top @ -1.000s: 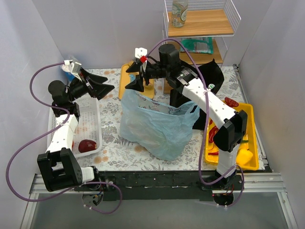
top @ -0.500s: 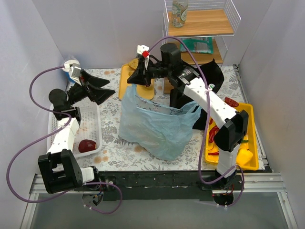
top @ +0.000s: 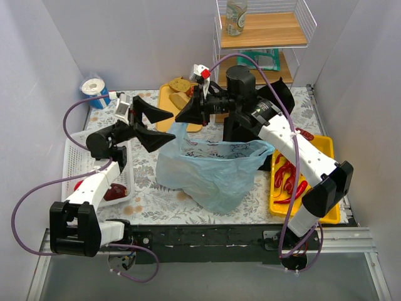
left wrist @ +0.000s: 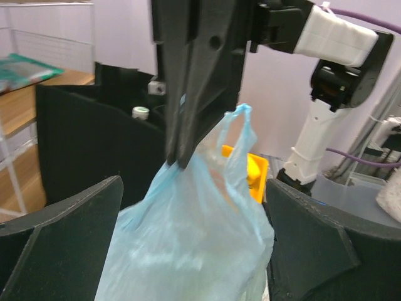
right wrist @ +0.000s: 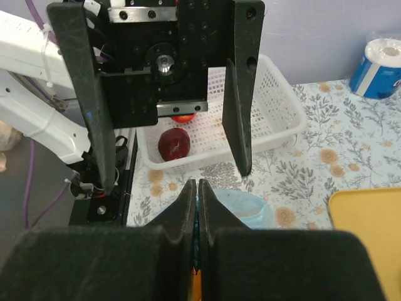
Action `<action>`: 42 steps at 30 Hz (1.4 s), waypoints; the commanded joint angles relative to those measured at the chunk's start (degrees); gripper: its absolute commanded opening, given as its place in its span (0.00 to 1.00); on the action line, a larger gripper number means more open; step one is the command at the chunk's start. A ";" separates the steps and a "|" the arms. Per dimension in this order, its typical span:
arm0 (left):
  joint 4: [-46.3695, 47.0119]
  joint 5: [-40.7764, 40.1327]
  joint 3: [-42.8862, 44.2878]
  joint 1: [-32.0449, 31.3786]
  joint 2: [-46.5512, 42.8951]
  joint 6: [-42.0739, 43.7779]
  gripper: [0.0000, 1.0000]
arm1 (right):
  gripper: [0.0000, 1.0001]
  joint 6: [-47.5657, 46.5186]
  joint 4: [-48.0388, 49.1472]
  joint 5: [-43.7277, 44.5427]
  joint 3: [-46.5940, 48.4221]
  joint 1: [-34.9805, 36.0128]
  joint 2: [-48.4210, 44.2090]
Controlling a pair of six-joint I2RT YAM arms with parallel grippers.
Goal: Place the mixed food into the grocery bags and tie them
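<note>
The light-blue bag (top: 207,169) is being held upright by its upper edge in the clamped right pincer (top: 180,118); the left pincer (top: 174,127) is being held wide.

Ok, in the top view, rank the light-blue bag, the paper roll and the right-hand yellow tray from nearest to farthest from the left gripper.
From the left gripper:
1. light-blue bag, right in front of its open fingers, mid-table.
2. paper roll, back-left corner.
3. yellow tray, far right side of the table.

Right end effector (top: 180,119) now on bag (top: 207,172)
</note>
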 commanded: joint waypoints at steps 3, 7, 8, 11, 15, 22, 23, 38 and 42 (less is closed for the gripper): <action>-6.64 -3.19 3.56 -7.21 0.16 7.63 0.98 | 0.01 3.20 2.24 0.62 -2.99 1.39 -4.54; -10.69 -3.81 3.65 -10.19 0.42 11.77 0.98 | 0.01 3.72 3.73 0.62 -5.10 1.83 -5.95; -11.40 -3.81 3.74 -10.64 0.60 12.30 0.98 | 0.01 4.25 4.17 0.62 -6.06 1.83 -6.39; -15.44 -3.55 4.00 -12.13 1.22 15.54 0.98 | 0.01 5.57 5.58 0.62 -6.95 1.83 -7.18; -20.10 -4.69 3.65 -12.66 0.69 19.77 0.98 | 0.01 6.45 6.54 0.71 -7.30 1.83 -8.24; -19.23 -2.50 4.97 -16.88 4.82 17.67 0.88 | 0.01 7.51 7.60 -0.09 -8.00 1.92 -8.50; -19.05 -2.58 4.71 -17.49 4.99 17.58 0.86 | 0.01 7.59 7.52 0.09 -8.27 1.92 -8.59; -18.34 -6.53 -3.99 -24.79 4.03 15.56 0.54 | 0.01 7.16 6.56 7.12 -9.24 1.83 -10.87; -22.91 -7.41 -5.75 -24.88 1.22 18.45 0.47 | 0.01 6.45 6.11 9.32 -9.15 1.75 -11.22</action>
